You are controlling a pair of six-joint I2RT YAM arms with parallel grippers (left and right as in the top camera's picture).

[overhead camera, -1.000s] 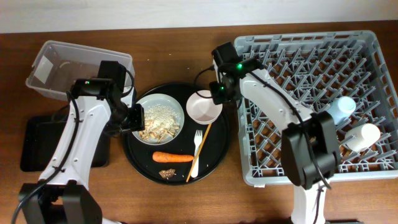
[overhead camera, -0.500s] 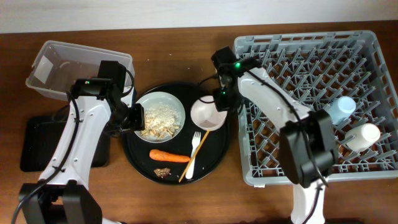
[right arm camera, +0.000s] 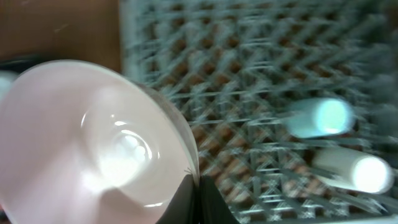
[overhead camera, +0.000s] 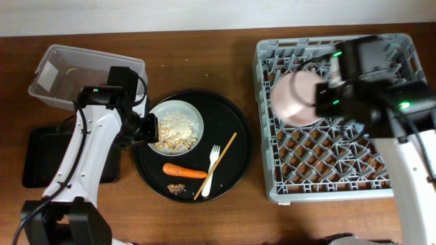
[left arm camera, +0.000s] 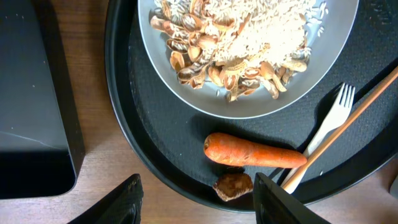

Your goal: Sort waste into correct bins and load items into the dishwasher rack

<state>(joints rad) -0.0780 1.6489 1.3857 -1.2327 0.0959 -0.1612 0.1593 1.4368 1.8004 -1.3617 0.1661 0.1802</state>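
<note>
R gripper (right arm camera: 194, 190) pinches pink bowl (overhead camera: 294, 99) by its rim, over far-left part of dishwasher rack (overhead camera: 354, 163). Pegs lie right below, so next move prob. straight down. L gripper (left arm camera: 205, 199): jaws spread, empty, well left near carrot (left arm camera: 255, 151).

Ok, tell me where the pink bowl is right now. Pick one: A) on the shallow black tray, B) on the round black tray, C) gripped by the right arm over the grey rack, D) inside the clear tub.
C: the right gripper pinches the rim of the pink bowl, which the overhead view shows over the left part of the dishwasher rack.
</note>
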